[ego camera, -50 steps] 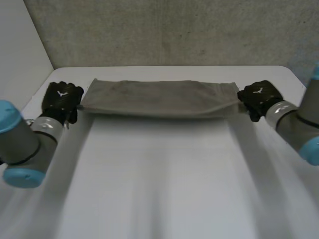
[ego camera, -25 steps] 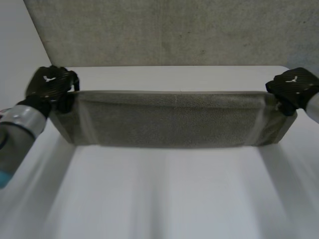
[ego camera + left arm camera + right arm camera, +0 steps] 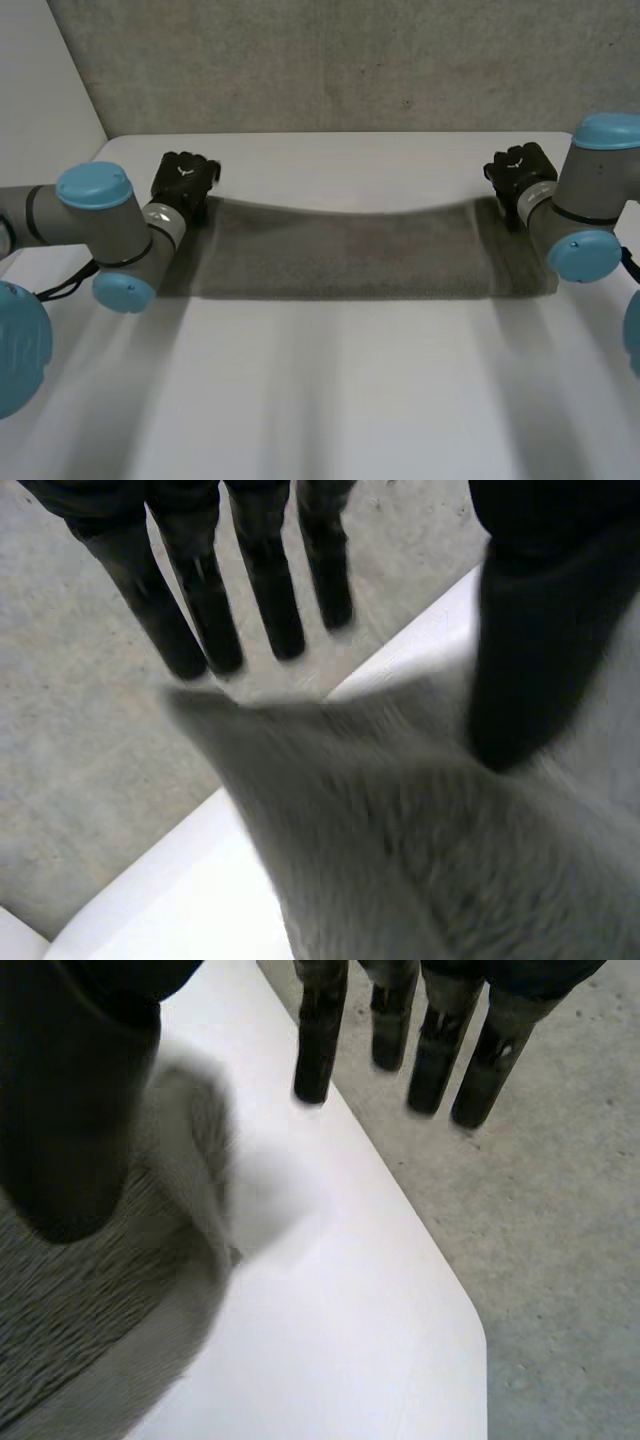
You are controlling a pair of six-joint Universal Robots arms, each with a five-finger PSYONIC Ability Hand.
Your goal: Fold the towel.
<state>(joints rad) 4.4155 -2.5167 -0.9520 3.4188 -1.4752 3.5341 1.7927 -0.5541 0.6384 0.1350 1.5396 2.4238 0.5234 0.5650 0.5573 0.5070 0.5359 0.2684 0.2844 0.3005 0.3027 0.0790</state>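
Note:
A grey towel (image 3: 350, 250) stretches as a wide band across the far half of the white table (image 3: 330, 400), its far edge sagging in the middle. My left hand (image 3: 183, 180) is at its far left corner and my right hand (image 3: 520, 172) at its far right corner. In the left wrist view the fingers (image 3: 200, 600) are straight and spread from the thumb (image 3: 530, 630), with the towel corner (image 3: 400, 840) loose between them. In the right wrist view the fingers (image 3: 440, 1050) are straight too, and the towel corner (image 3: 110, 1290) lies beside the thumb (image 3: 70, 1110).
A grey concrete floor shows beyond the table's far edge. The table's rounded far right corner (image 3: 470, 1330) lies just beyond my right hand. Both forearms (image 3: 110, 225) reach in along the table's sides.
Both hands held the towel's ends, lifted it up and spread it. They have now swung back toward the far edge and opened, and the towel has come down wider across the table.

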